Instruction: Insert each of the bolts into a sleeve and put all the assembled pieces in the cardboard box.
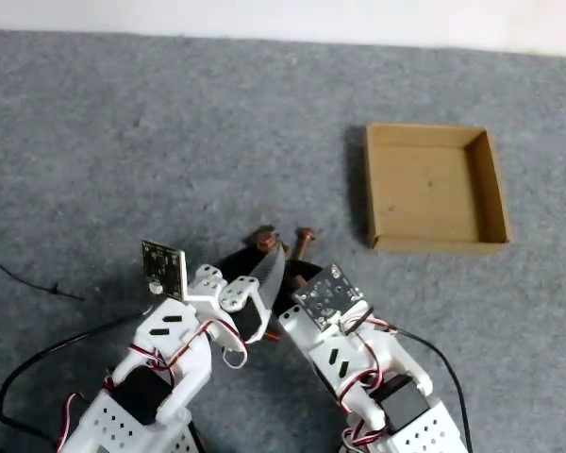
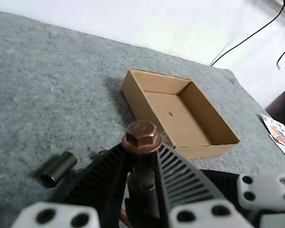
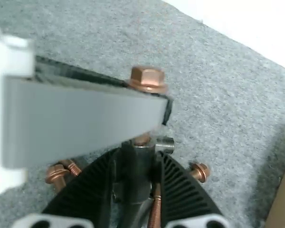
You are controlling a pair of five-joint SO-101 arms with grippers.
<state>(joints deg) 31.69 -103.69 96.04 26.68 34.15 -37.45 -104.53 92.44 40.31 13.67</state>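
Note:
My left gripper point(image 2: 142, 154) is shut on a copper bolt point(image 2: 141, 135), hex head up between its black ribbed fingers. My right gripper point(image 3: 137, 164) is shut on a dark sleeve point(image 3: 134, 173), held upright. The bolt point(image 3: 147, 79) stands right above that sleeve, its shaft meeting the sleeve's top. In the high view both grippers point(image 1: 269, 262) point(image 1: 294, 280) meet near the middle of the mat, with the bolt head point(image 1: 267, 241) between them. The empty cardboard box point(image 1: 424, 193) lies to the far right. A loose sleeve point(image 2: 58, 168) rests on the mat.
Loose bolts point(image 3: 57, 173) point(image 3: 199, 171) lie on the grey mat around the right gripper, and another bolt point(image 1: 304, 241) lies just beyond the grippers. A black cable tie point(image 1: 38, 283) lies at the left. Playing cards point(image 2: 278, 133) lie off the mat's edge.

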